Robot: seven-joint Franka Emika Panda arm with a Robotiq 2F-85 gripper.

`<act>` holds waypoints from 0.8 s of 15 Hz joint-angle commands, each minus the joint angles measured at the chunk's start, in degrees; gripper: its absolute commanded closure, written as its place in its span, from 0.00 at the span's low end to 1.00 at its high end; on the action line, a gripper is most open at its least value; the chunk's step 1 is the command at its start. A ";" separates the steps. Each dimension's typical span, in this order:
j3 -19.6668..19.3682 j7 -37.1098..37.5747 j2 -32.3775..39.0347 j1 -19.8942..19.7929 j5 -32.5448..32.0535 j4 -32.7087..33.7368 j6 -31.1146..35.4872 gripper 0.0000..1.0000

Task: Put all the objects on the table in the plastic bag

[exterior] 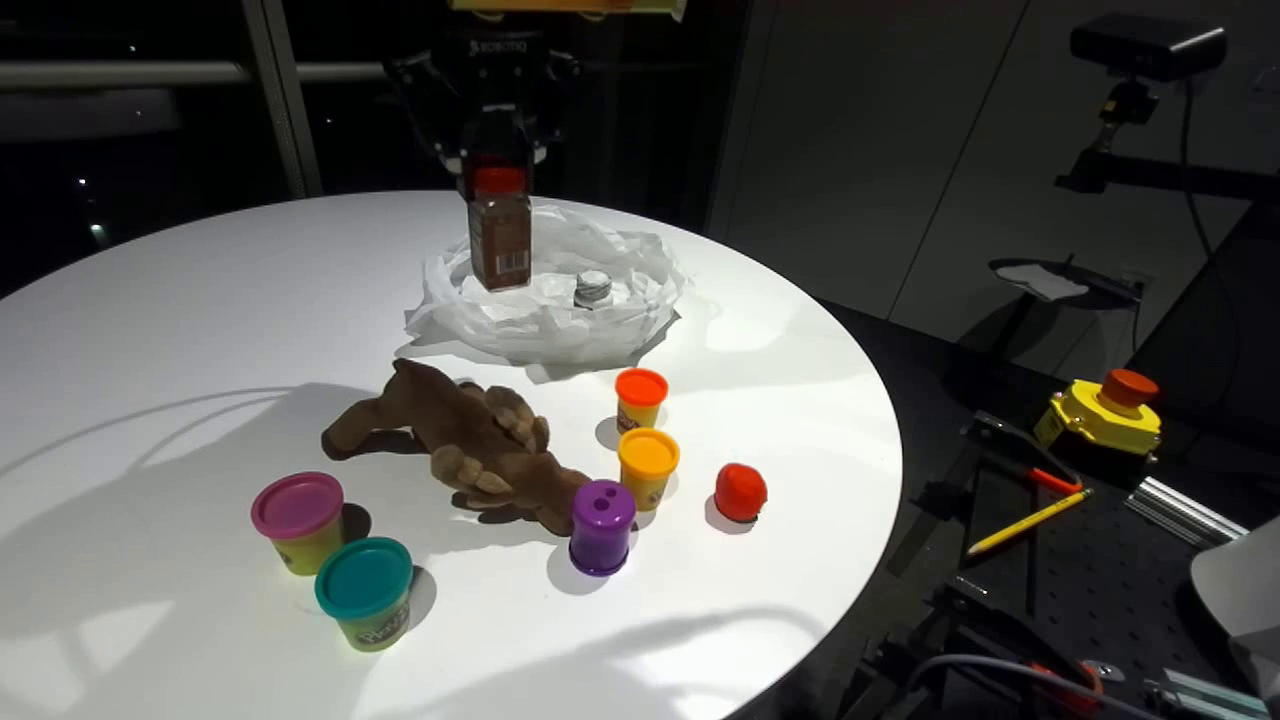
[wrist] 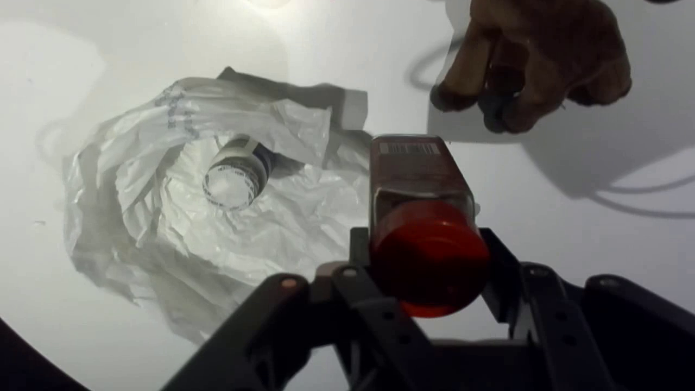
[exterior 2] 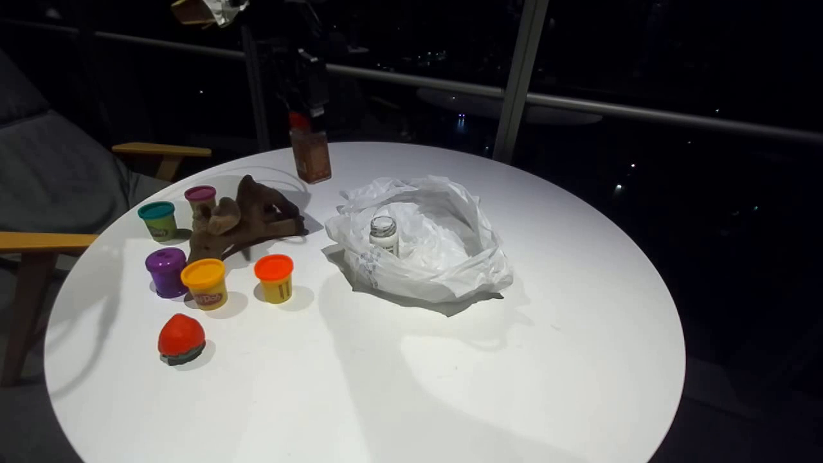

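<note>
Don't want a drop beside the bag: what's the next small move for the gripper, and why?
Probably shift the gripper sideways until the red-capped jar is over the middle of the plastic bag. The jar is gripped, but in the wrist view it sits toward the bag's right edge, and an exterior view shows it off to one side.

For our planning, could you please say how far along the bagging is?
Done: the small bottle sits in the plastic bag. In hand: the end effector grips the red-capped jar, not yet bagged. Left on the table: brown toy, purple cup, red object, pink-lidded tub, teal-lidded tub, orange-lidded tub and red-lidded tub.
</note>
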 commanded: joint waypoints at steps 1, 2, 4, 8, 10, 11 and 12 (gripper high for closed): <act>-0.74 4.22 1.80 -1.53 -2.63 4.04 0.63 0.76; -0.87 4.77 2.41 -2.20 -2.63 4.27 1.33 0.76; -1.12 5.70 3.66 -3.36 -2.05 4.05 2.81 0.76; -1.34 5.43 8.02 -5.30 -0.49 3.97 6.92 0.76; -2.45 6.52 9.57 -4.91 -1.52 3.45 9.98 0.76; -3.25 7.14 10.32 -4.52 -2.00 3.19 11.58 0.76; -3.73 7.17 11.10 -4.38 -1.90 3.16 12.64 0.76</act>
